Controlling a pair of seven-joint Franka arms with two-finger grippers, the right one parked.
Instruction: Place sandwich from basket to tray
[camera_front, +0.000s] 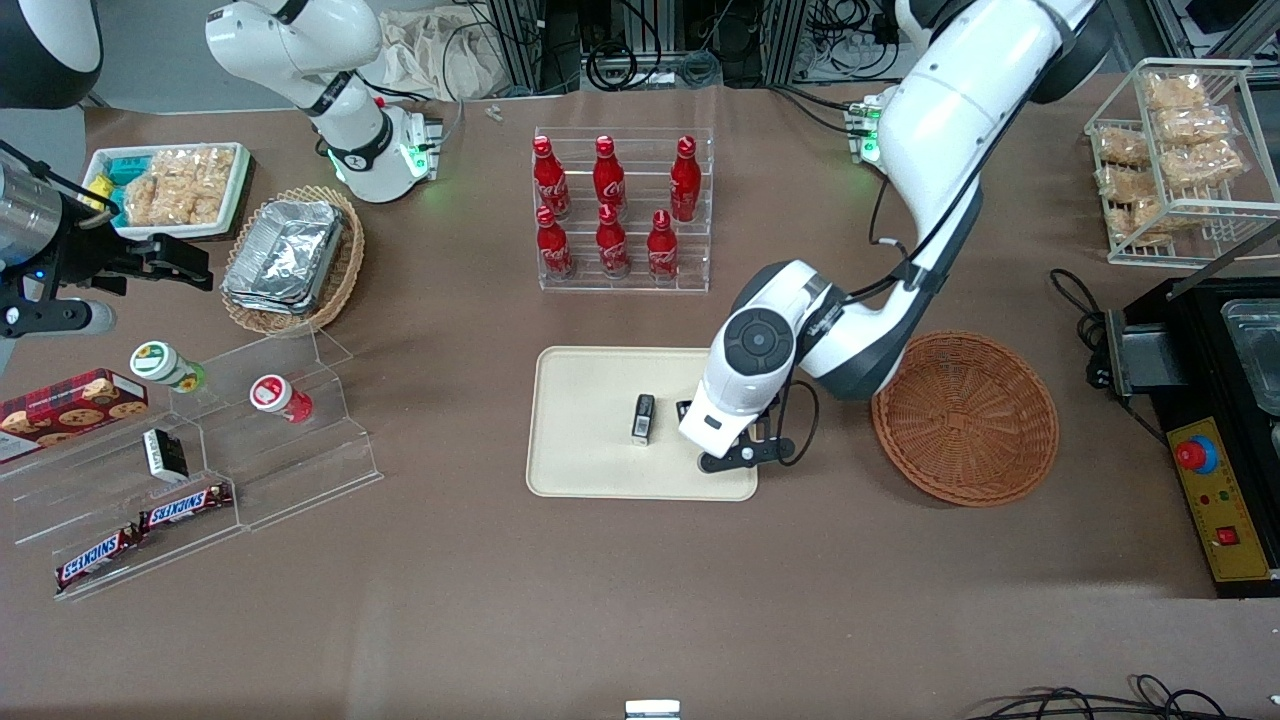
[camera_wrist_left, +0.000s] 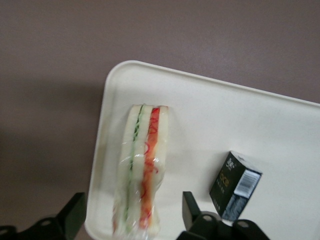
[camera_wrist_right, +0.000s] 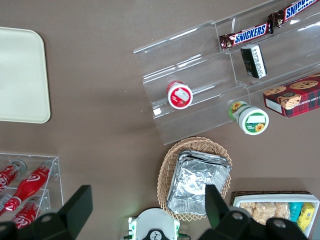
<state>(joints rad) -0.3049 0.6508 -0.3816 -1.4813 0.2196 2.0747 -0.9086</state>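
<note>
The sandwich (camera_wrist_left: 142, 165), a wrapped wedge of white bread with green and red-orange filling, lies on the cream tray (camera_wrist_left: 225, 120) near one rounded corner. My left gripper (camera_wrist_left: 133, 207) stands open above it, with a gap between each finger and the bread. In the front view the gripper (camera_front: 738, 447) hangs over the tray (camera_front: 590, 430) at the corner nearest the round reddish-brown basket (camera_front: 965, 418), and the arm's hand hides the sandwich. The basket holds nothing.
A small black box (camera_front: 643, 418) lies on the tray beside the gripper. A clear rack of red bottles (camera_front: 622, 210) stands farther from the front camera. A control box with a red button (camera_front: 1210, 470) sits at the working arm's end of the table.
</note>
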